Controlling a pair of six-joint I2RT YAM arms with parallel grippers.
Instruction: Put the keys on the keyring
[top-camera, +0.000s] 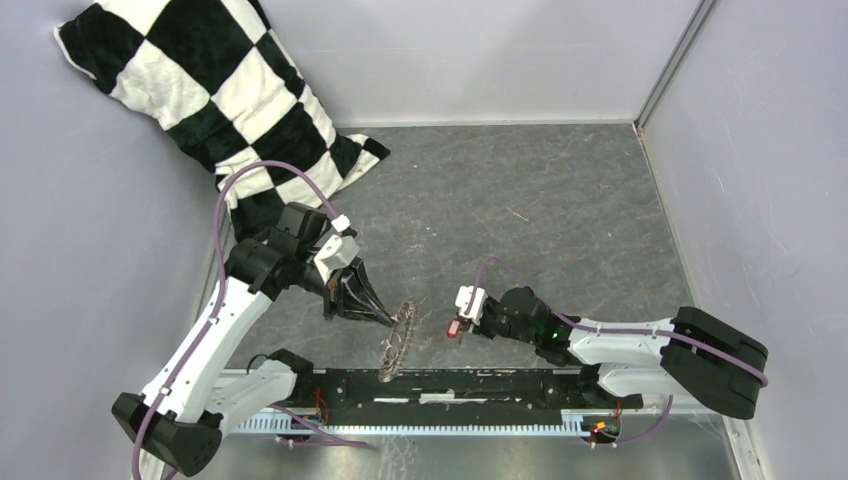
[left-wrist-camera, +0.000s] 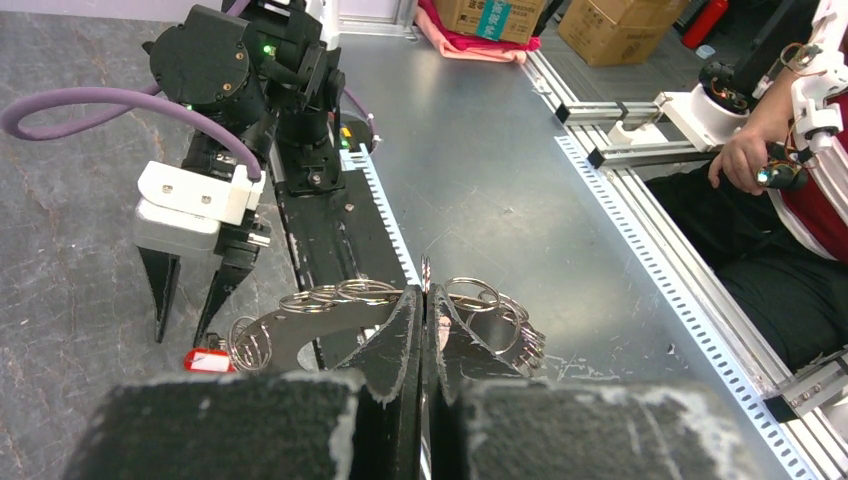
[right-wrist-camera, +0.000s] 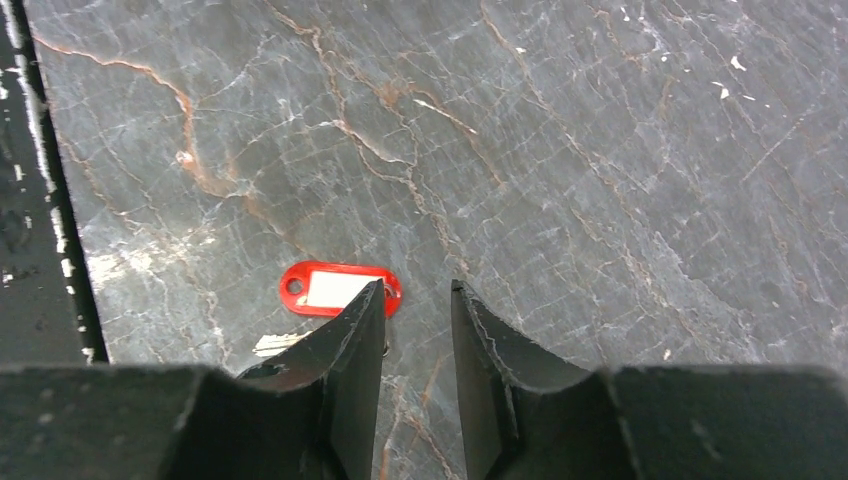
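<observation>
Grey desk (top-camera: 560, 220): dark stone pattern with pale and rust-coloured veins; both arms are mounted at its near edge.
Keyring (top-camera: 398, 342): lifted off the desk and held up on edge between the 2 arms. From above it reads as a thin, toothed, tilted band. The left wrist view shows a flat metal band hung with many small split rings.
Left arm (top-camera: 215, 340): reaches in from the left, wrist turned toward the centre.
Left jaws: closed hard on the keyring's rim, metal pinched between the 2 pads, rings spilling out to either side.
Keys (right-wrist-camera: 335, 288): 1 red plastic tag with a white label window, lying flat on the desk. A thin silvery piece shows at its near end, partly hidden.
Right arm (top-camera: 620, 345): reaches in from the right, wrist pointed down over the tag.
Right jaws: parted, bare desk visible in the gap, nothing gripped.
Right fingers (right-wrist-camera: 350, 350): the 1 nearer the tag overlaps its end; cannot tell whether it touches.
Keys vs keyring: near each other but apart; the tag is not on the ring.
Rail (top-camera: 450, 385): black, runs along the near edge between the 2 arm bases.
Cushion (top-camera: 220, 100): black-and-white checks, far left corner, leaning on the wall.
Cable (top-camera: 255, 175): purple, looped over the left arm.
Off the desk, left wrist view: a person's hand (left-wrist-camera: 745, 160) and cardboard boxes (left-wrist-camera: 590, 25).
</observation>
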